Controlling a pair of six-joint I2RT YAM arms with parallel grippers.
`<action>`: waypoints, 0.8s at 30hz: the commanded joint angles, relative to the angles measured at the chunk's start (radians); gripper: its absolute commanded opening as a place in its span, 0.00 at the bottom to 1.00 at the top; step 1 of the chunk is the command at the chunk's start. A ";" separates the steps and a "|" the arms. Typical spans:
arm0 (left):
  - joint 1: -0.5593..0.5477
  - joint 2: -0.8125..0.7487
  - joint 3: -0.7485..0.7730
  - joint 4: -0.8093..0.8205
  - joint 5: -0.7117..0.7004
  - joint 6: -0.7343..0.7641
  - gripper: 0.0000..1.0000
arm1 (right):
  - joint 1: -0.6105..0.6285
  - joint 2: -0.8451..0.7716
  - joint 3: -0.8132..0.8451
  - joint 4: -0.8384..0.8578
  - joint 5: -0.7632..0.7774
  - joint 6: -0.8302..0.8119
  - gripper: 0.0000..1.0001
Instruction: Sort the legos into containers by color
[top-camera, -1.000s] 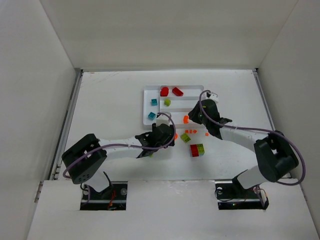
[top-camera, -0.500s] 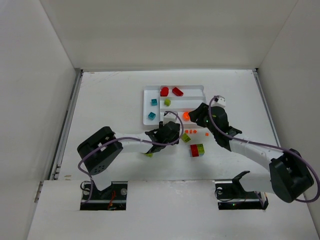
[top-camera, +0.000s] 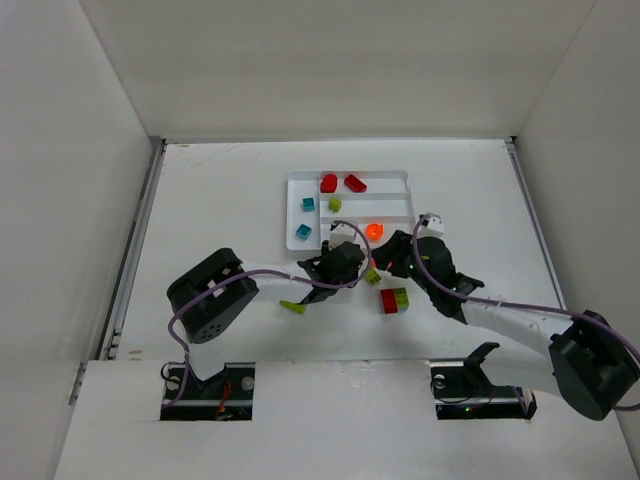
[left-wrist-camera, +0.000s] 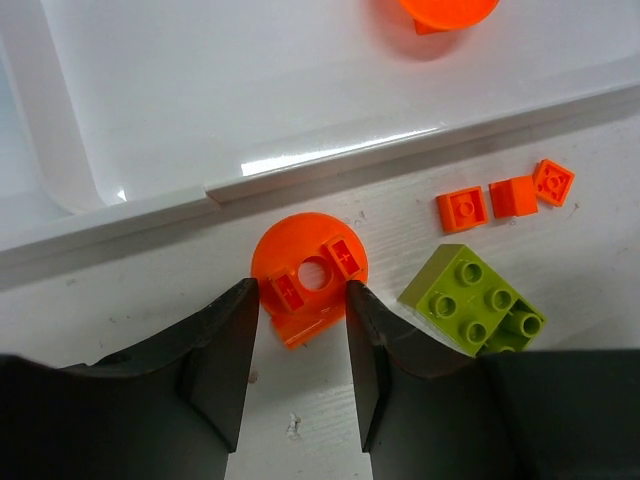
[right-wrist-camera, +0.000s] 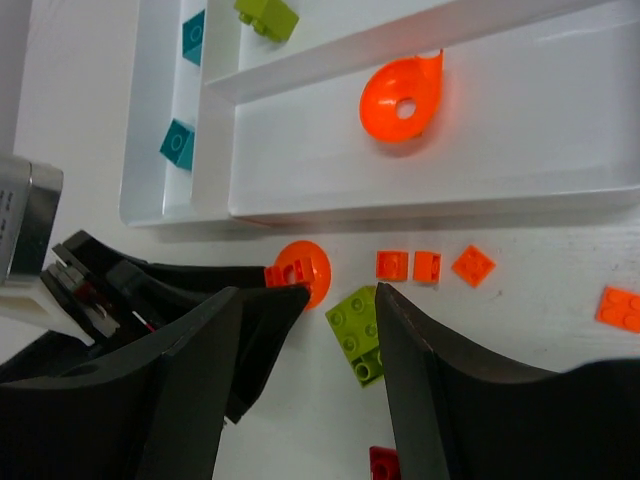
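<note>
An orange round lego (left-wrist-camera: 310, 275) lies on the table just outside the white tray (left-wrist-camera: 330, 165). My left gripper (left-wrist-camera: 302, 295) is open, with its fingertips on either side of this piece. My right gripper (right-wrist-camera: 310, 295) is open and empty, hovering over a lime green brick (right-wrist-camera: 360, 330) beside it. Another orange round lego (right-wrist-camera: 403, 98) rests in the tray's near long section. The tray (top-camera: 400, 178) also holds red pieces (top-camera: 329, 182), a lime piece (top-camera: 335, 204) and teal bricks (top-camera: 303, 231). Small orange tiles (left-wrist-camera: 462, 208) lie by the tray wall.
A red and lime brick pair (top-camera: 394, 300) sits near the right arm, and a lime piece (top-camera: 293, 306) lies beside the left arm. One more orange tile (right-wrist-camera: 622, 305) lies to the right. The two grippers are close together. White walls enclose the table.
My right gripper has let go of an orange round lego in the tray and drawn back towards me. My left gripper has moved right, up to the orange round lego by the tray.
</note>
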 joint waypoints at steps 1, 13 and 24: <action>0.002 0.001 0.034 0.026 -0.039 0.013 0.40 | 0.025 -0.022 -0.028 0.037 0.020 -0.004 0.62; 0.000 0.027 0.073 0.043 -0.064 0.033 0.49 | 0.036 -0.049 -0.086 0.046 0.034 -0.002 0.62; -0.005 0.047 0.079 0.035 -0.056 0.042 0.30 | 0.036 -0.053 -0.086 0.048 0.034 -0.002 0.62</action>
